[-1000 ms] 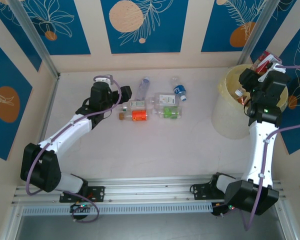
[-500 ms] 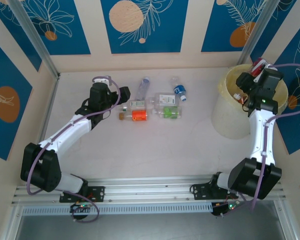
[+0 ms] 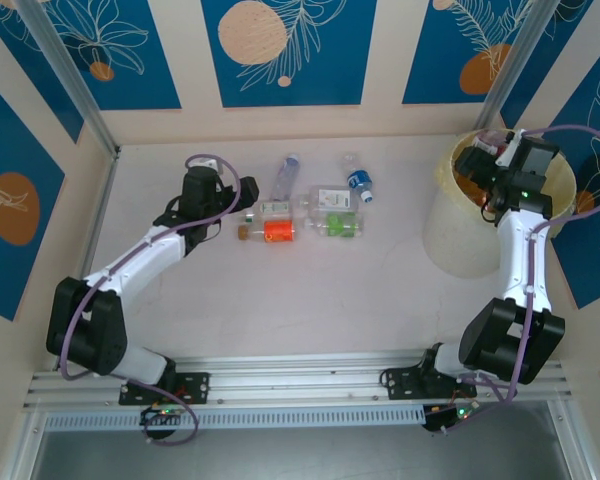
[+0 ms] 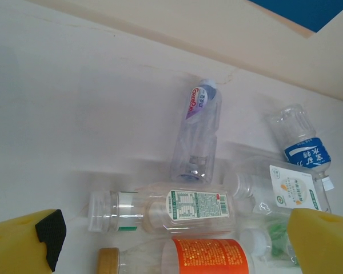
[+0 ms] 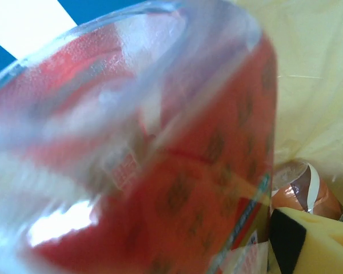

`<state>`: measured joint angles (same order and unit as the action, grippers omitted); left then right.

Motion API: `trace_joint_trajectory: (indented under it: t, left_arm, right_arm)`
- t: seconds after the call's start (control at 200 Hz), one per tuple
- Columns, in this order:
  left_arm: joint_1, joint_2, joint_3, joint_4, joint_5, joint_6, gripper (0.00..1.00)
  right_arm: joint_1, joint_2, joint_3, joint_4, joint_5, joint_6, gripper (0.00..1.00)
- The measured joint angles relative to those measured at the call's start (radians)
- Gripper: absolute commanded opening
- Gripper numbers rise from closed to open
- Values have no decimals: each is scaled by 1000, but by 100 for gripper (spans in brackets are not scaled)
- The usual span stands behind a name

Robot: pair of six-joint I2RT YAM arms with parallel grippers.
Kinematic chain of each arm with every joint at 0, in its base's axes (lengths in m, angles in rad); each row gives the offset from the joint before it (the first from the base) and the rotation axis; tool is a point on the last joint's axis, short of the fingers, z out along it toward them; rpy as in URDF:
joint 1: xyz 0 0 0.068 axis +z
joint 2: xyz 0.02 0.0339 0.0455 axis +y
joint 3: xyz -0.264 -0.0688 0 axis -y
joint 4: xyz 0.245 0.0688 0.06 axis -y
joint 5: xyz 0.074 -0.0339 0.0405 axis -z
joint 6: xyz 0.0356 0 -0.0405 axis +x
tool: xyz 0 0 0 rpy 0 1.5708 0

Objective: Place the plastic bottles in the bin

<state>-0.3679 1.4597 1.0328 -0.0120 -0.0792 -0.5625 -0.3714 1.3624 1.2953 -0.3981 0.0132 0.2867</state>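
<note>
Plastic bottles [image 3: 300,212]: several lie clustered on surface [image 3: 310,300], upper centre of overhead frame. Left hand [image 3: 246,200] released, fingers wide apart, just left of cluster, near orange-labelled bottle [image 4: 208,256]. Bin [image 3: 450,245] at upper right. Right hand [image 3: 483,168] over bin mouth. Red-labelled bottle [image 5: 160,171] blurred, close against right wrist camera; cannot tell whether grasped. Brown bottle [image 5: 300,194] lies inside bin.

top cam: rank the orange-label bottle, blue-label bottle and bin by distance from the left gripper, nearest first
From the left gripper, in the top view:
1. Orange-label bottle: lying just to its right, slightly toward the arm bases.
2. Blue-label bottle: farther right, toward the back wall.
3. Bin: at the far right side of the table.
</note>
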Motion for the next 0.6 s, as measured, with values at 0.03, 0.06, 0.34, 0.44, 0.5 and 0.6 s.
trace_joint_trajectory:
  t: [0.03,0.06,0.34,0.44,0.5,0.6]
  left_arm:
    - [1,2,0,-1,0,-4,100]
    - [2,4,0,-4,1,-5,100]
    - [8,4,2,-9,8,-13,100]
    - [10,4,2,-9,8,-15,100]
    - [11,4,2,-11,8,-15,100]
    - [13,4,2,-12,11,-20,100]
  right_arm:
    - [0,-1,0,0,-3,0,89]
    - [0,-4,0,0,-5,0,89]
    - [1,-129,-31,74,-49,1,93]
    - [1,-181,-50,110,-53,2,93]
    - [1,-197,-57,129,-55,1,94]
    - [1,-200,-67,147,-56,2,94]
